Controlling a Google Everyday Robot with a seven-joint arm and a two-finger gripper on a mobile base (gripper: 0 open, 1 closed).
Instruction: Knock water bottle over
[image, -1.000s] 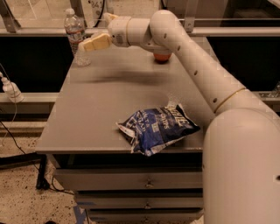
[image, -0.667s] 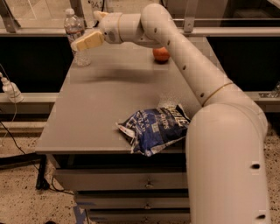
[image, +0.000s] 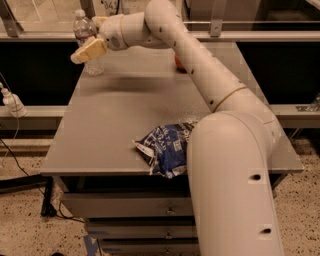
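Observation:
The water bottle (image: 86, 35) is clear ribbed plastic with a white cap. It stands upright at the far left corner of the grey table (image: 125, 120). My gripper (image: 88, 50) is at the end of the white arm that reaches across the table from the right. One of its tan fingers lies across the front of the bottle's middle and hides part of it. The bottle's base shows below the finger.
A blue chip bag (image: 162, 148) lies near the table's front edge, partly behind my arm. An orange object (image: 178, 62) peeks out behind the arm at the back. A small white object with a cable (image: 12, 104) is left of the table.
The arm has swung left, and the gripper now lies over the bottle's middle and past it to the left. The bottle still stands upright.

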